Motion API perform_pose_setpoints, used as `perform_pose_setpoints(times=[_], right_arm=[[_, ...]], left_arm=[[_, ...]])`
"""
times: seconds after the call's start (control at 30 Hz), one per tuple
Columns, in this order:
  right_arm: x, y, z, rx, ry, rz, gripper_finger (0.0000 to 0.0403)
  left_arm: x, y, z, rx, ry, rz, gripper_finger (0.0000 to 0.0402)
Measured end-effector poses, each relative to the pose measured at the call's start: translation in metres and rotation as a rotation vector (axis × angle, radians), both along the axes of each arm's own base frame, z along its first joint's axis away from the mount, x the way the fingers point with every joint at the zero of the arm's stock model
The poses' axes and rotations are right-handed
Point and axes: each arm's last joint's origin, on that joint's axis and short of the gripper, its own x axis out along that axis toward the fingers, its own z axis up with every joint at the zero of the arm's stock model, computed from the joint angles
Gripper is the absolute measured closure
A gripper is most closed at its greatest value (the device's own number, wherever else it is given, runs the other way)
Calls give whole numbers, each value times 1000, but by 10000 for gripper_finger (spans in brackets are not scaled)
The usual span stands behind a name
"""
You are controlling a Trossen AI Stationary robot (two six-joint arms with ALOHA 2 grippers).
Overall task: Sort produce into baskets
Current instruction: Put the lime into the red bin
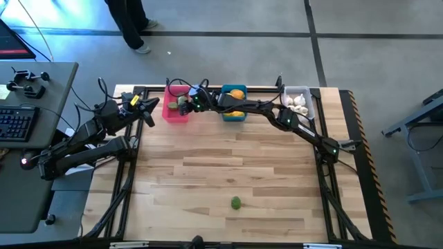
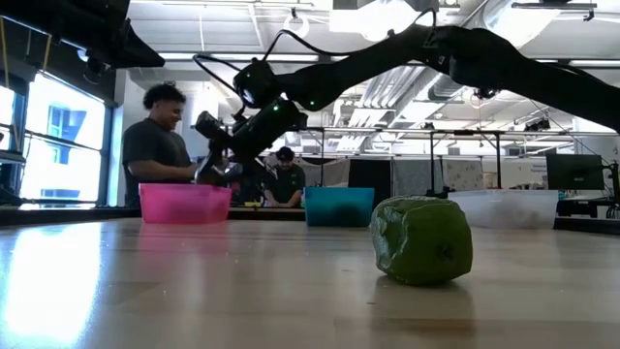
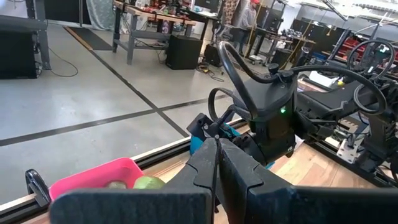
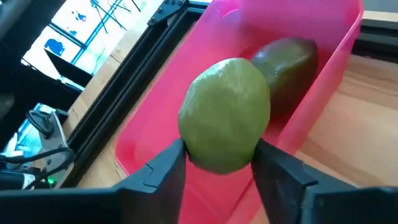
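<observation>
My right gripper [image 1: 184, 104] reaches across the far edge of the table and is shut on a light green roundish fruit [image 4: 225, 121] just above the pink bin [image 1: 176, 112]. A darker green fruit [image 4: 289, 62] lies in that bin. The blue bin [image 1: 234, 105] holds yellow-orange fruits, and the white bin [image 1: 298, 102] holds white garlic-like ones. One dark green fruit [image 1: 236, 203] rests on the table near the front edge; it also shows large in the low view [image 2: 421, 239]. My left gripper [image 1: 148, 111] is shut and empty, left of the pink bin. My right gripper pinches the light green fruit by its two opposite sides [image 4: 193, 149] between its two fingers [image 4: 163, 169]. The fruit is lifted clear, over the open pink bin [image 4: 155, 134]. The fingers slant downward from the table's right side.
The three bins stand in a row along the table's far edge. My right arm [image 1: 277, 114] stretches over the blue bin. A desk with a keyboard [image 1: 17, 121] stands left of the table. People [image 2: 160, 141] are in the room behind the bins.
</observation>
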Motion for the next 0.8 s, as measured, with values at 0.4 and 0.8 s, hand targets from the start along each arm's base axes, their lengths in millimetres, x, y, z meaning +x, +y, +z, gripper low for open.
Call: perform_pose_setpoints(times=[0.4, 0.8], right_arm=[[0, -1, 5, -53, 10, 105, 163], [-4, 36, 25, -243, 221, 226, 388]], left_arm=[[0, 0, -3, -2, 39, 1, 399], [0, -1, -3, -5, 43, -29, 399]])
